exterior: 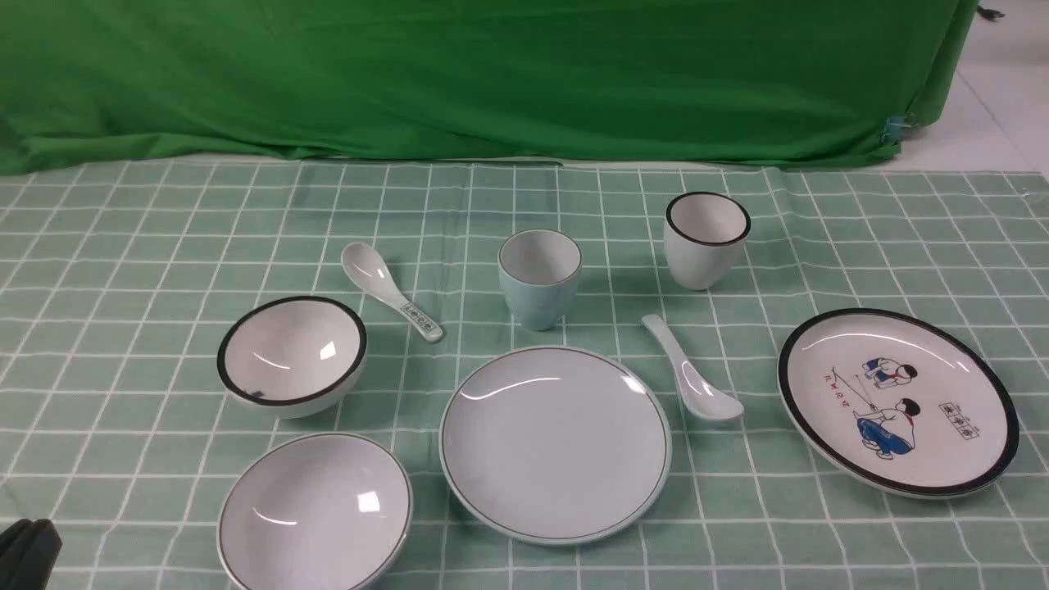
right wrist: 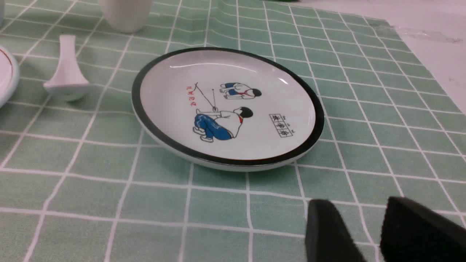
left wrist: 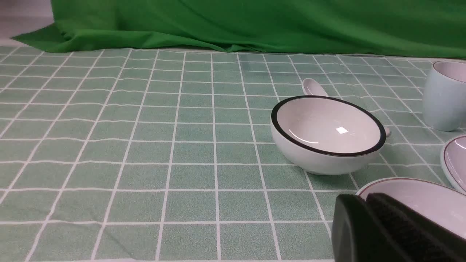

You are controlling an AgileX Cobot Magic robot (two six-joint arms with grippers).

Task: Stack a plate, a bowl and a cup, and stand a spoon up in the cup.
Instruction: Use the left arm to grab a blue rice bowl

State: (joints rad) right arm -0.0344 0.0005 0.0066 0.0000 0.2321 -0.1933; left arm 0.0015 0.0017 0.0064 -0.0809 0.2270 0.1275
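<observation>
The plain pale plate [exterior: 556, 442] lies at the front centre, with the pale blue cup [exterior: 539, 277] upright behind it. The shallow bowl [exterior: 315, 512] sits front left. To the plate's right lies the plain white spoon [exterior: 692, 385]. My left gripper [exterior: 29, 553] shows at the bottom left corner, apart from the bowl. In the left wrist view that gripper [left wrist: 360, 198] is shut and empty, in front of the bowl [left wrist: 418, 200]. My right gripper [right wrist: 358, 203] is open and empty, low over the cloth near the cartoon plate [right wrist: 227, 109]; the spoon [right wrist: 67, 69] lies beyond.
A deeper black-rimmed bowl [exterior: 291, 354] stands behind the shallow bowl, with a marked-handle spoon [exterior: 392, 291] behind it. A black-rimmed white cup [exterior: 706, 238] is at the back right, the cartoon plate [exterior: 897, 401] at the right. A green cloth backdrop [exterior: 492, 74] hangs behind the table.
</observation>
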